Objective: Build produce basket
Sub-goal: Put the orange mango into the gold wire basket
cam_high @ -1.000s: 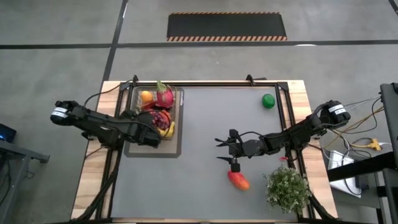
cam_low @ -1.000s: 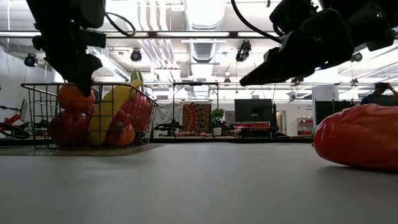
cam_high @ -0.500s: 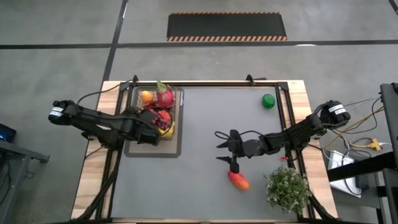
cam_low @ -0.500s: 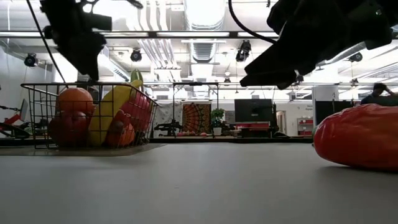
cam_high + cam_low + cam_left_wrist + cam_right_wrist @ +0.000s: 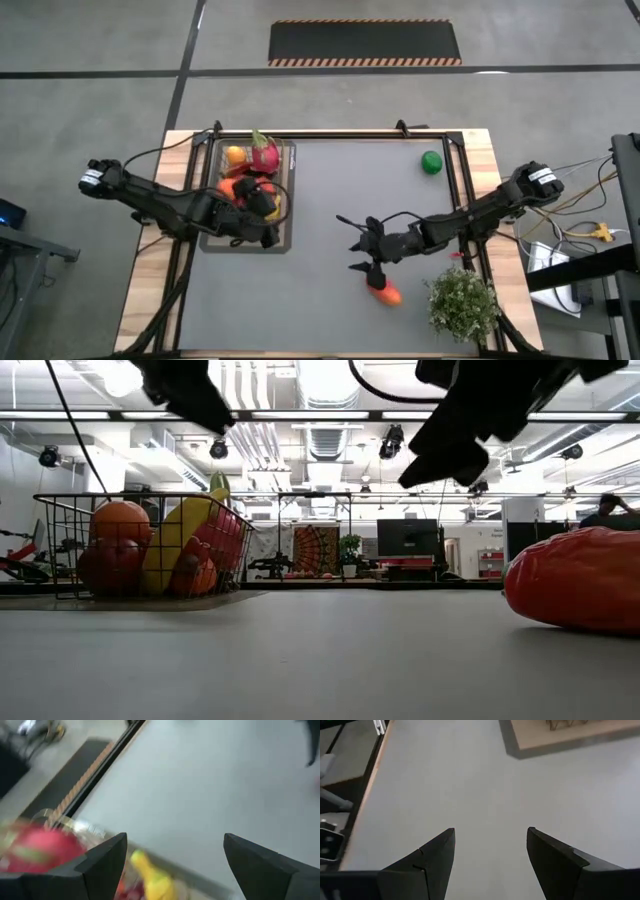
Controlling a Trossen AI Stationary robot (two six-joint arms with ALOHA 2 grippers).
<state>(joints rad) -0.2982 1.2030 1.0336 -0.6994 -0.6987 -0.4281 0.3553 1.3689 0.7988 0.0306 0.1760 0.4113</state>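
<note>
Overhead and level views of the grey surface (image 5: 330,200) with 2 arms at work. The left gripper (image 5: 262,212) hangs over the near right corner of the basket (image 5: 287,190), which stands on a flat grey tray (image 5: 291,238) at the left of the surface; in the left wrist view its jaws stand wide apart with nothing between them, and the 2 fingers (image 5: 102,862) frame bare surface, a yellow banana (image 5: 150,877) and a pink dragon fruit (image 5: 42,850) below. The basket holds the banana, the dragon fruit, an orange (image 5: 234,155) and several red and dark fruits; in the low view these are piled against the wire mesh (image 5: 60,510), the orange uppermost at the left. The right gripper (image 5: 360,243) hovers above the middle of the surface, just beside and above a red-orange fruit (image 5: 383,292) that lies on the surface on its own; the right wrist view shows the jaws spread wide and empty over bare grey surface, touching nothing. In the low view the same fruit fills the right edge of the frame. A green lime (image 5: 431,162) lies well apart near the far right corner. A bushy potted plant (image 5: 462,303) stands at the near right corner, close to the red-orange fruit.
</note>
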